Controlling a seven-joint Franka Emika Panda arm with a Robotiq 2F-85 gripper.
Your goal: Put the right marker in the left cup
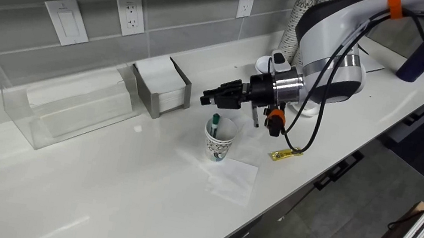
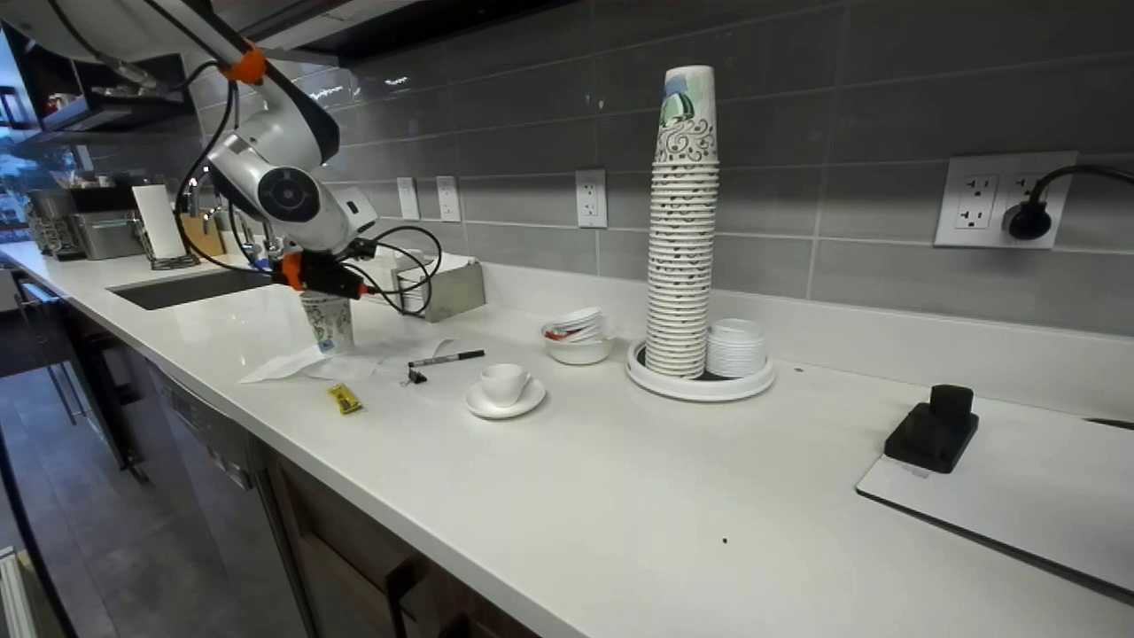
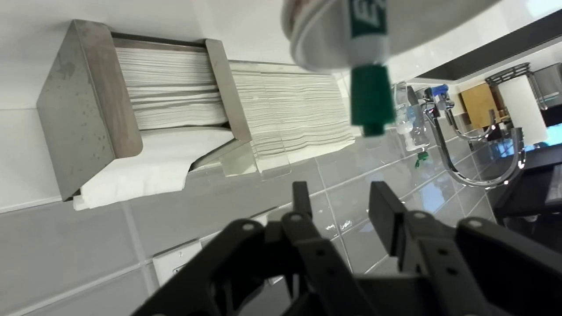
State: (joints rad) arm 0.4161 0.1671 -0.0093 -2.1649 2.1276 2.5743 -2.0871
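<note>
The green marker [image 1: 215, 124] stands in the white paper cup [image 1: 218, 149], close to one side of it. One green end pokes up over the rim, and in the wrist view the letters "Ex" show on the marker. The cup has curly lines on it and stands upright on the white counter [image 1: 94, 190]. Near the top of the cup is the end effector [image 3: 340, 193]. Its two black fingers [image 3: 302, 199] are spread apart, with just air in the gap.

A thin white napkin [image 1: 234, 179] lies by the foot of the cup, and a little yellow packet [image 1: 285, 154] lies near them. In an exterior view, a black marker [image 2: 446, 358] lies flat, near a white teacup [image 2: 503, 385] that sits on a saucer [image 2: 529, 401]. Past them is a white bowl [image 2: 578, 354] with a pile of small white things in it. Then comes a tall stack of paper cups [image 2: 682, 257] on a round white tray [image 2: 700, 391], just beside a short pile of white lids [image 2: 735, 348].

By the wall, a metal napkin holder [image 3: 74, 114] is full of white napkins [image 1: 161, 75]. A clear plastic box [image 1: 35, 132] is just beside it.
</note>
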